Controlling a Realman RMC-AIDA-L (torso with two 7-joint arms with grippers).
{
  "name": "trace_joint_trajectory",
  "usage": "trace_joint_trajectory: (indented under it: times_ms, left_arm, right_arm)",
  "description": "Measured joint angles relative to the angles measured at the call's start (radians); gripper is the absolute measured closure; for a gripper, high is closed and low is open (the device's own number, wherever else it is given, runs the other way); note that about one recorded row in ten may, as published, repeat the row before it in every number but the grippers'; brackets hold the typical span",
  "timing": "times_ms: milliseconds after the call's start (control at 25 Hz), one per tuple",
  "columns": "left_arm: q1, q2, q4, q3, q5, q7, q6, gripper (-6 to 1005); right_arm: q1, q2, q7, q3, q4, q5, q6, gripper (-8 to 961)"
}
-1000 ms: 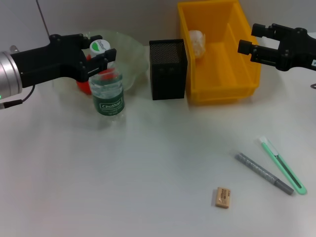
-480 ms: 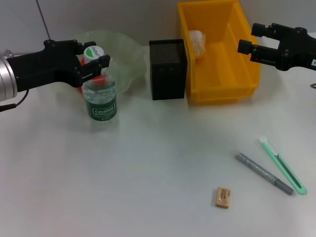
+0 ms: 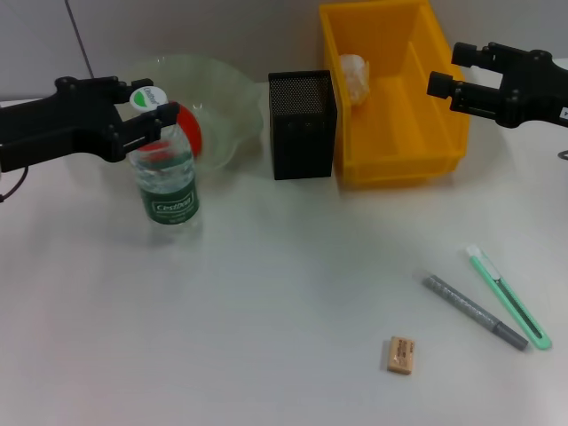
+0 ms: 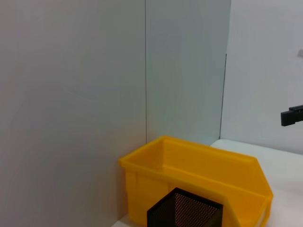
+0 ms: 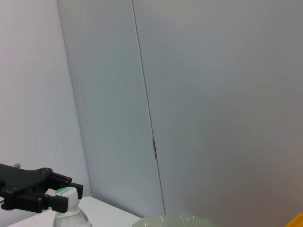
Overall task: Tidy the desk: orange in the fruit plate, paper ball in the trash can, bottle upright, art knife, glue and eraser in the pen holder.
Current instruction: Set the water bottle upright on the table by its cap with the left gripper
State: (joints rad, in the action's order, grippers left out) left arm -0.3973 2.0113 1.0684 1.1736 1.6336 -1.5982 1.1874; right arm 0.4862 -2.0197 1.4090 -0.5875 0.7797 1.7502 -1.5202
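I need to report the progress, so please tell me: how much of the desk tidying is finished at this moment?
Done: the orange lies in the fruit plate, and the paper ball is in the trash can. In hand: the bottle stands upright with the left gripper around its neck. Left: the eraser, art knife and grey glue pen lie on the desk, outside the pen holder. The right gripper hovers over the trash can.

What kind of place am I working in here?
Likely an office desk set up for tidying: a white desk, a black mesh pen holder, an eraser lying loose, and a yellow trash can against plain grey wall panels.
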Motion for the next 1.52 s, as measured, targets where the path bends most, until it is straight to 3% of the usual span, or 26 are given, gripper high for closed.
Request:
trace_joint_trajectory:
  times_ms: [1520]
  left_arm:
    - [0.012, 0.017, -0.013, -0.006, 0.027, 0.027, -0.002, 569]
  right_arm:
    - [0.002, 0.001, -0.005, 0.000, 0.002, 0.000, 0.000, 249]
